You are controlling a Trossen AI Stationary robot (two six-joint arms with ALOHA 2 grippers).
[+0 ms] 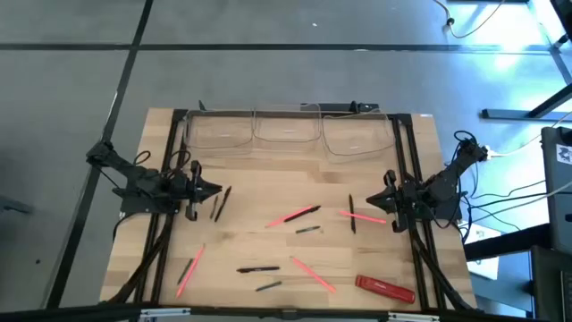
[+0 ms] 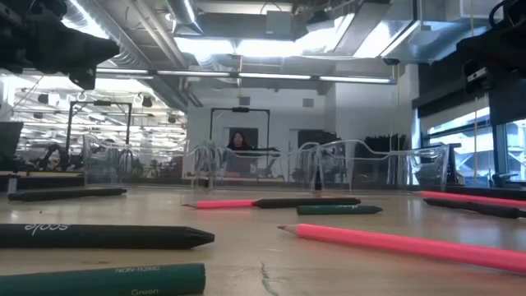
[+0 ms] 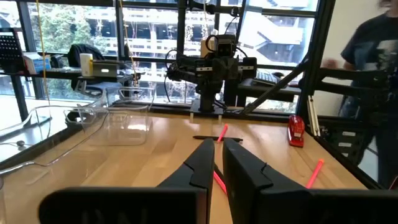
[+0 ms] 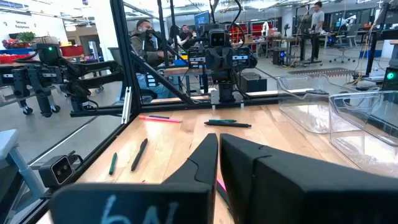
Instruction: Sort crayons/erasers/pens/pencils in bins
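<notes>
Sorting has not begun: the three bins point(image 1: 288, 132) along the counter's far edge look empty, and the sticks point(image 1: 293, 216) lie scattered mid-counter. Left hand point(image 1: 211, 189) and right hand point(image 1: 375, 199) wait at opposite side edges, fingers pressed together. Next: spread one hand and descend over a stick.

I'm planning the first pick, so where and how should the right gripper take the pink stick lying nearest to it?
Grip the pink stick near its middle, coming straight down from above. It lies flat on the table, so only a top approach fits; set the fingers across its thin width. A dark stick crosses or touches its inner end, so stay toward the end nearer the right gripper to avoid catching both.
</notes>
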